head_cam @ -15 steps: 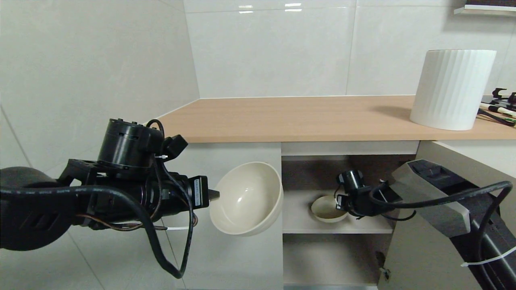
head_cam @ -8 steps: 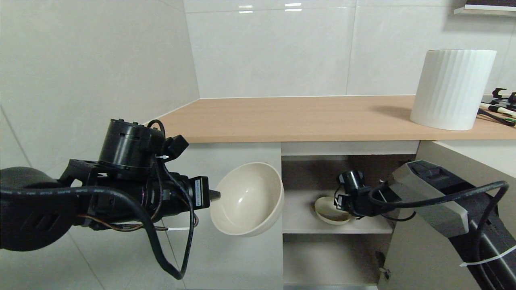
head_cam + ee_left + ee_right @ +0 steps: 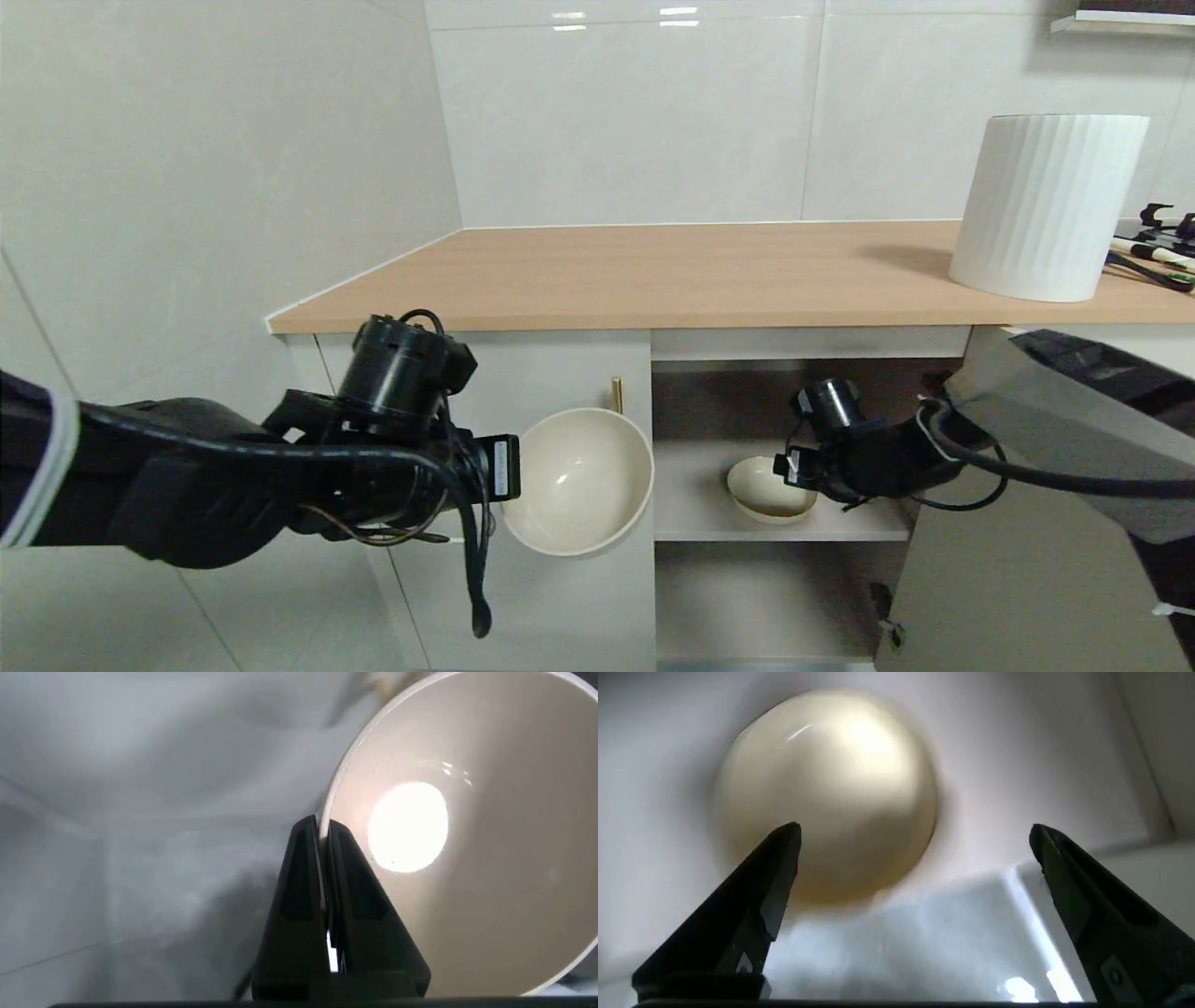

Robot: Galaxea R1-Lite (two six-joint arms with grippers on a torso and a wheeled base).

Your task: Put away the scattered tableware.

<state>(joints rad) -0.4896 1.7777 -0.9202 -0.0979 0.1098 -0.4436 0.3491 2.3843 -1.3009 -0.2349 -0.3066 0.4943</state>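
Left gripper (image 3: 325, 840) pinches the big bowl (image 3: 579, 478) by its rim, and wants a swing right and down to the open right gripper, which takes the bowl over.

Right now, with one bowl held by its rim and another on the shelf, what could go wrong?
The left gripper pinches the large bowl only at its rim, so it might slip. The open right gripper sits close to the small bowl on the shelf and could knock it.
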